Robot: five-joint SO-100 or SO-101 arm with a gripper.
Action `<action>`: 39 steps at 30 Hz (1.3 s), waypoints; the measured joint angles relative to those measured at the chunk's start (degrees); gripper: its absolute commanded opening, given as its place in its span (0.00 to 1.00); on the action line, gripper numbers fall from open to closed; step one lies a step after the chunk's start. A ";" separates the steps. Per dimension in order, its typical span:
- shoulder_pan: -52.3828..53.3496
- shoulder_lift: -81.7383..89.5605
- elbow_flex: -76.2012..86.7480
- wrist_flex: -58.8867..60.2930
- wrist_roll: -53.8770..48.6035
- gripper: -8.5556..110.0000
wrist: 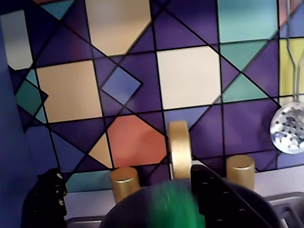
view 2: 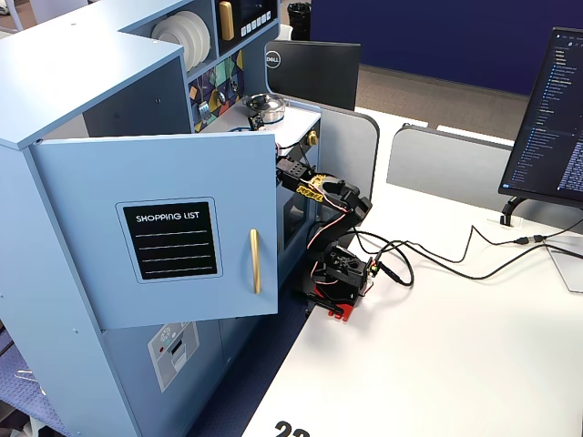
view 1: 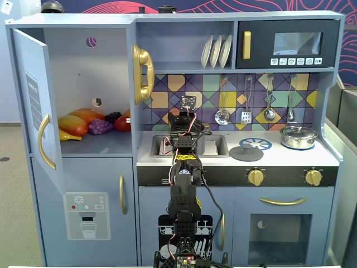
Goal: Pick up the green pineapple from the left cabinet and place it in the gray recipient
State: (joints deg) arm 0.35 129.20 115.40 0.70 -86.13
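Note:
In the wrist view the green pineapple (wrist: 173,206) is a blurred green shape at the bottom edge, inside the dark round rim of the gray pot (wrist: 126,213). My gripper (wrist: 124,171) is open. Its black fingers (wrist: 45,199) stand wide apart, the left one beside the pot and the right one over it, and the pineapple lies close to the right one. In a fixed view my arm (view 1: 181,139) reaches over the sink (view 1: 215,145) and hides the pot and the pineapple. The left cabinet (view 1: 78,67) stands open with its door (view 1: 33,95) swung out. In the other fixed view the door (view 2: 164,228) hides the gripper.
A mango (view 1: 75,124), purple grapes (view 1: 100,127) and other fruit lie on the cabinet shelf. A gold faucet (wrist: 179,147) and gold knobs (wrist: 124,183) stand just behind the pot. A flat gray lid (view 1: 246,152) and a silver lidded pot (view 1: 298,135) sit on the counter. Utensils (view 1: 222,114) hang on the backsplash.

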 measured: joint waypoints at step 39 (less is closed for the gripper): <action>-1.32 51.59 57.22 72.86 -2.99 0.07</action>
State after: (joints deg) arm -0.97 180.79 172.62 73.56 -89.12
